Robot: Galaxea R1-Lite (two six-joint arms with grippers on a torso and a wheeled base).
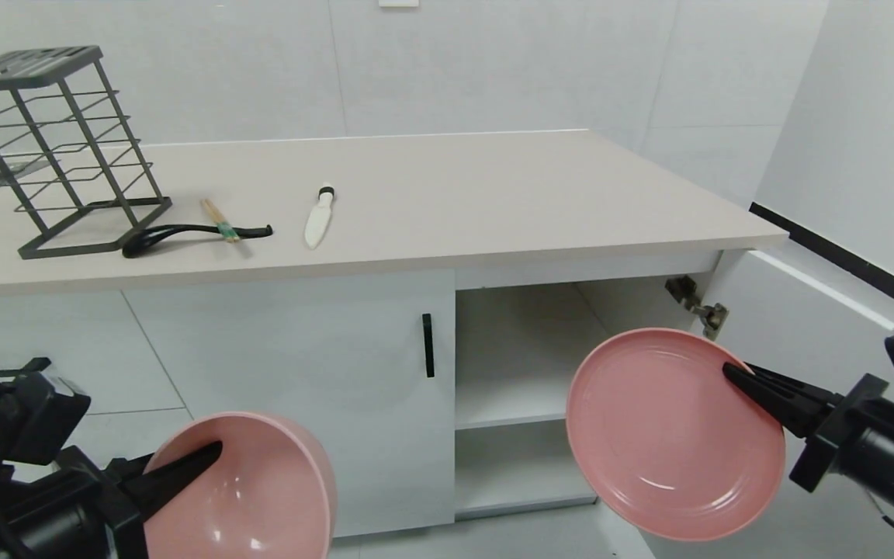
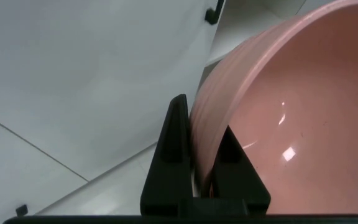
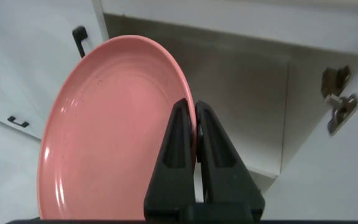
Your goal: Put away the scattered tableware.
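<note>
Two dishes held: left gripper (image 1: 213, 452) clamps pink bowl (image 1: 268, 497) rim before closed cabinet door (image 1: 292, 349), right gripper (image 1: 729, 373) clamps pink plate (image 1: 664, 442) rim before open shelf (image 1: 505, 405). We fear slip if it knocks shelf edge.

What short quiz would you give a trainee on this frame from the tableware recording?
1. True or false: the right hand is shut on the rim of the round pink plate.
2. What does the left hand hold? A) a glass cup B) the deep pink bowl C) a steel pot
3. Name the three things lying on the beige countertop beside the black wire rack.
Key: 1 true; 2 B; 3 the black ladle, the wooden chopsticks, the white knife.
</note>
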